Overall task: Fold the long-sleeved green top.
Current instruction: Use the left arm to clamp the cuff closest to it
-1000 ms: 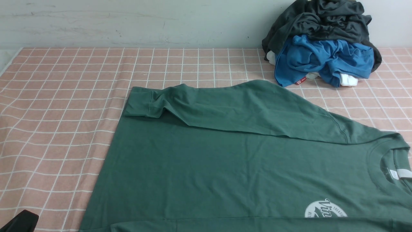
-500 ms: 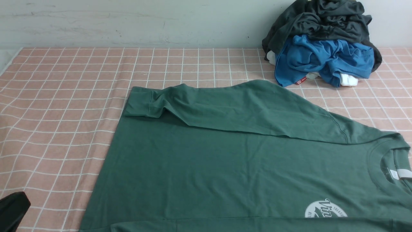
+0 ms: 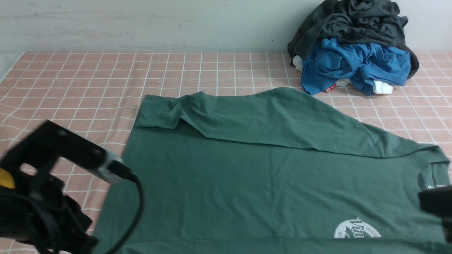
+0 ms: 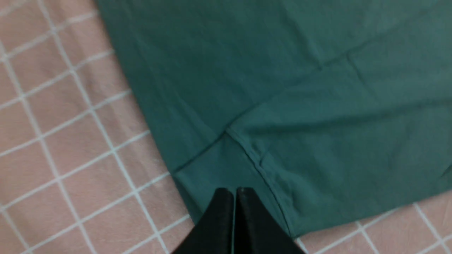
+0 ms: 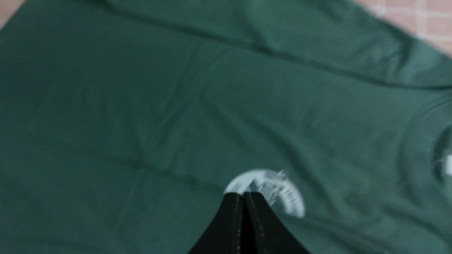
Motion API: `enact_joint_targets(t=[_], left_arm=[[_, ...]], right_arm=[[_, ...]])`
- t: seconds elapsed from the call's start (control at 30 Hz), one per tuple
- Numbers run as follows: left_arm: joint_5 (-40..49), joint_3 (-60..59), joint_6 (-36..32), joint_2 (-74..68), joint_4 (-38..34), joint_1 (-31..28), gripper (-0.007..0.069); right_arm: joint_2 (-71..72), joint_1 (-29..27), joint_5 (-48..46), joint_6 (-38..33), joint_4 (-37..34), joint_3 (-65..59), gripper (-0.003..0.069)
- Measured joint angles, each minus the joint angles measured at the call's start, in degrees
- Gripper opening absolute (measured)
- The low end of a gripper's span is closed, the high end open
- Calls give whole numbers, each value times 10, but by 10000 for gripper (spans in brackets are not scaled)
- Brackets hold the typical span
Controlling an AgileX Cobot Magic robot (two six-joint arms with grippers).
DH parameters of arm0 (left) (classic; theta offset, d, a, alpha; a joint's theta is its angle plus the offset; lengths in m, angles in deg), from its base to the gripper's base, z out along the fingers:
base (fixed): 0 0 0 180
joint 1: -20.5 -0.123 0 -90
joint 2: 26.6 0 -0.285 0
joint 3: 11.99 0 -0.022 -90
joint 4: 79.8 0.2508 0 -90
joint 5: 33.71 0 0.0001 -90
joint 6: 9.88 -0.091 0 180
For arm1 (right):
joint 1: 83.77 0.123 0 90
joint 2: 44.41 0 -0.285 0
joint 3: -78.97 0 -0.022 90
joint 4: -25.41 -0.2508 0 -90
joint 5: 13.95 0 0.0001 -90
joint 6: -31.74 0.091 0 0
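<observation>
The green long-sleeved top [image 3: 247, 183] lies flat on the checked cloth, its collar [image 3: 413, 173] to the right. Its far sleeve [image 3: 254, 116] is folded across the body, and the white logo [image 3: 356, 228] shows near the front edge. My left arm [image 3: 53, 183] is blurred at the lower left, beside the hem. In the left wrist view my left gripper [image 4: 235, 190] is shut and empty over the hem corner [image 4: 226, 165] at the top's [image 4: 282, 88] edge. My right arm [image 3: 436, 204] enters at the right edge. My right gripper [image 5: 243, 193] is shut and empty high above the top.
A pile of clothes sits at the back right against the wall: a dark charcoal garment [image 3: 353, 24] over a bright blue one [image 3: 353, 63], with white bits below. The pink checked cloth [image 3: 70, 88] covers the table.
My left arm has swung up from the lower-left corner toward the top's hem. My right arm has come in at the right edge, covering the neck label. The top has not moved.
</observation>
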Motion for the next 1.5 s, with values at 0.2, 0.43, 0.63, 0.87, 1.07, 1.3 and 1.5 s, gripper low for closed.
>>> enact_joint_targets(t=[0.2,0.43,0.63,0.87,1.07,1.3,1.5], left_arm=[[-24,1,38,-161,50,79,94],[-67,2,58,-249,66,83,289],[-116,2,61,-307,68,83,413],[-131,8,61,-329,68,83,420],[-132,11,61,-332,66,83,306],[-100,35,60,-330,49,83,38],[-35,106,58,-294,48,84,28]], right_arm=[[-47,107,-120,-31,29,3,-14],[-47,120,-112,-33,48,5,-14],[-47,120,-92,-33,48,6,-14],[-47,120,-91,-33,48,6,-14],[-47,120,-91,-33,48,6,-14],[-47,120,-90,-33,48,6,-14],[-47,120,-77,-33,48,6,-14]])
